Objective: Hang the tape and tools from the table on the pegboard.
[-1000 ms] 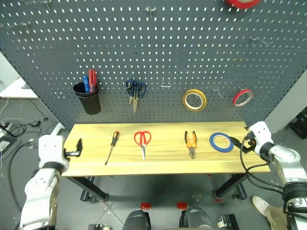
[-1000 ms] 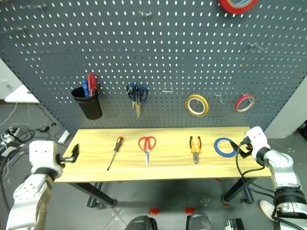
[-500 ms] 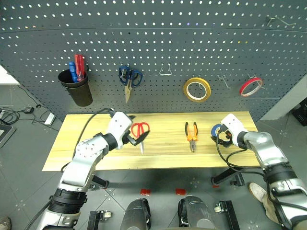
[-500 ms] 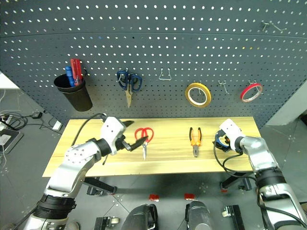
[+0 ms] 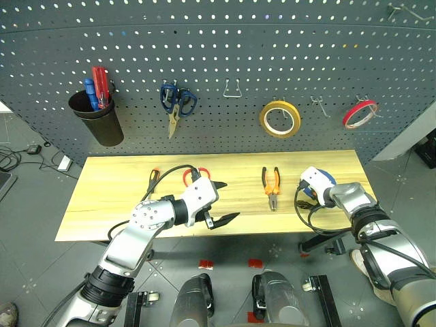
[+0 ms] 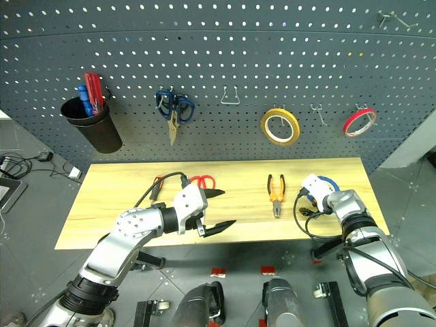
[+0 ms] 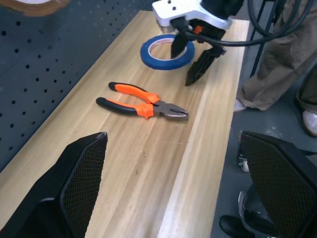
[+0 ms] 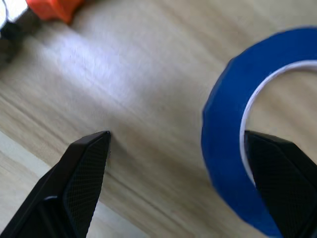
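We are seeing the left gripper (image 5: 219, 202) hovering jaws apart over the table (image 5: 102, 204), seemingly covering the red-handled scissors (image 5: 193, 174). Pliers (image 5: 271, 190) are pointing toward six o'clock. Right gripper (image 7: 190, 62), jaws apart, is straddling the flat-lying tape (image 7: 166, 51).

No writing is showing anywhere right now. The tools, the tape rolls and the board are all presenting plain surfaces, with no label, brand or number reading out.
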Controlling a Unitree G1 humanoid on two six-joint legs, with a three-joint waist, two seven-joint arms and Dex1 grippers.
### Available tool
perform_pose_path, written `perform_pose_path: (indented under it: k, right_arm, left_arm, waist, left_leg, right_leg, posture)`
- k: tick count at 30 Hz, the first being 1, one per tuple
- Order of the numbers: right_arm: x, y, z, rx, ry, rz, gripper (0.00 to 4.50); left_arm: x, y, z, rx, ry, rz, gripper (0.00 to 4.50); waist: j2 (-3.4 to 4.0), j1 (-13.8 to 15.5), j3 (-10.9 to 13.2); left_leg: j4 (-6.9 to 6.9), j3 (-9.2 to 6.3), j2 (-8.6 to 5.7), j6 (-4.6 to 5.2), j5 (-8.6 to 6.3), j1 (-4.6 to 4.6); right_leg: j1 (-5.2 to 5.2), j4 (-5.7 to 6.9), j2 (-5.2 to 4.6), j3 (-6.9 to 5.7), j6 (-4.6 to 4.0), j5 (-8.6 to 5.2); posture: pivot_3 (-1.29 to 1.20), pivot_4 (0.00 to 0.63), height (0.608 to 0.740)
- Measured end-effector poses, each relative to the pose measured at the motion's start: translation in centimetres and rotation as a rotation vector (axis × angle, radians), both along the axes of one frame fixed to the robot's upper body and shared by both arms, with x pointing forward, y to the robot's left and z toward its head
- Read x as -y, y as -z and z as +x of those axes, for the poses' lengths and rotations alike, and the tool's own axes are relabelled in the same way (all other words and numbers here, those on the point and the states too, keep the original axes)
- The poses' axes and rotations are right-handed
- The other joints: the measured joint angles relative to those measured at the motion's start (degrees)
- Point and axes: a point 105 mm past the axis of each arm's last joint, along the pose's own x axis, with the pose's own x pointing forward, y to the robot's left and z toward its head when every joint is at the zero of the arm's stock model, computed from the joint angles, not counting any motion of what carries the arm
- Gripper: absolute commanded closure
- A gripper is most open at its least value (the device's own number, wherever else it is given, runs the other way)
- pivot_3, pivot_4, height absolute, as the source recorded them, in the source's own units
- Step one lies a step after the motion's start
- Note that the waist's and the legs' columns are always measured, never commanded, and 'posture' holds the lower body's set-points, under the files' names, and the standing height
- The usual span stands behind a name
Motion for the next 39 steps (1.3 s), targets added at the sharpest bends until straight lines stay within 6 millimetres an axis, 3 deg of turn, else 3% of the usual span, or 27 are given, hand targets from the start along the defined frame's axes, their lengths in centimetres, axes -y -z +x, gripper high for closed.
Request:
perform_pose_path:
  k: [10, 13, 17, 21, 25, 27, 29, 31, 35, 39]
  right_arm:
    - [0.5, -0.1, 0.6, 0.023, 0.004, -0.102, 3.82]
    - [0.6, -0.2, 0.7, 0.041, 0.001, -0.116, 3.84]
    - [2.4, -1.0, 0.8, 0.118, 0.02, -0.135, 3.84]
    - [3.6, -4.9, 1.0, 0.384, -0.012, -0.165, 3.84]
    - [1.7, -8.6, -0.5, 0.657, -0.019, -0.117, 3.84]
    - [0.3, -10.2, -3.4, 0.807, -0.006, -0.092, 3.84]
    - [-2.5, -11.0, -6.1, 0.903, -0.031, -0.045, 3.84]
    - [-3.7, -12.3, -7.0, 0.969, -0.045, -0.037, 3.84]
    - [-4.1, -15.2, -7.1, 1.098, -0.039, -0.053, 3.84]
    - [-4.5, -17.7, -5.3, 1.181, -0.044, -0.034, 3.84]
  left_arm:
    - [0.6, -0.1, -0.6, 0.013, -0.011, -0.034, 0.0]
    - [1.0, -0.3, -0.4, 0.018, -0.024, -0.064, 0.0]
    - [1.1, -1.5, 0.4, 0.045, -0.067, -0.117, 0.0]
    - [1.3, -4.2, 1.5, 0.077, -0.088, -0.204, 0.0]
    - [1.7, -5.8, 1.8, 0.112, -0.078, -0.245, 0.0]
    - [2.0, -7.1, 2.3, 0.142, -0.078, -0.281, 0.0]
    - [1.9, -8.6, 2.7, 0.175, -0.083, -0.312, 0.0]
    - [2.2, -9.3, 2.8, 0.188, -0.066, -0.317, 0.0]
    - [2.4, -9.2, 2.9, 0.172, -0.05, -0.321, 0.0]
    - [2.8, -10.5, 3.4, 0.194, -0.03, -0.339, 0.0]
  waist:
    - [-0.01, 0.23, 0.03]
    - [-0.01, 0.23, 0.03]
    - [0.0, 0.41, 0.03]
    - [0.0, 0.67, 0.03]
    - [0.0, 0.39, 0.03]
    - [0.03, 0.96, 0.0]
    - [0.05, 1.18, -0.02]
    - [0.06, 0.6, -0.02]
    - [-0.02, -0.14, -0.07]
    - [-0.02, -0.51, -0.09]
  left_leg:
    - [0.0, -0.01, 0.01, -0.01, 0.0, 0.02]
    - [0.02, 0.03, -0.01, -0.13, 0.07, 0.01]
    - [0.02, 0.03, -0.03, -0.15, 0.09, -0.05]
    - [-0.01, 0.02, -0.04, -0.16, 0.08, -0.13]
    - [-0.03, 0.0, 0.01, -0.24, 0.04, -0.12]
    - [-0.08, -0.11, 0.01, -0.28, 0.02, -0.21]
    - [-0.01, -0.1, -0.02, -0.34, -0.03, -0.25]
    - [0.12, 0.07, -0.08, -0.21, -0.11, -0.25]
    - [0.19, 0.06, -0.07, -0.08, -0.13, -0.22]
    - [0.18, 0.1, -0.06, -0.05, -0.05, -0.11]
  right_leg:
    - [0.01, 0.01, 0.0, 0.01, 0.05, -0.03]
    - [0.01, 0.01, -0.02, 0.04, 0.28, -0.14]
    - [-0.04, 0.02, -0.02, 0.02, 0.28, -0.14]
    - [-0.09, -0.01, -0.02, 0.02, 0.38, -0.19]
    - [-0.12, 0.01, 0.02, 0.02, 0.46, -0.24]
    - [-0.15, 0.0, 0.03, -0.06, 0.66, -0.37]
    - [-0.16, -0.01, 0.03, -0.05, 0.72, -0.4]
    - [-0.16, -0.01, 0.0, 0.08, 0.86, -0.32]
    - [-0.13, -0.05, 0.01, 0.16, 0.93, -0.22]
    - [-0.12, 0.05, 0.06, 0.24, 0.84, -0.17]
  posture:
    - [-0.13, 0.242, 0.74]
    - [-0.15, 0.232, 0.74]
    - [-0.18, 0.229, 0.74]
    - [-0.19, 0.231, 0.74]
    - [-0.22, 0.217, 0.74]
    - [-0.24, 0.209, 0.74]
    - [-0.25, 0.206, 0.74]
    - [-0.25, 0.198, 0.74]
    - [-0.26, 0.183, 0.74]
    - [-0.26, 0.173, 0.74]
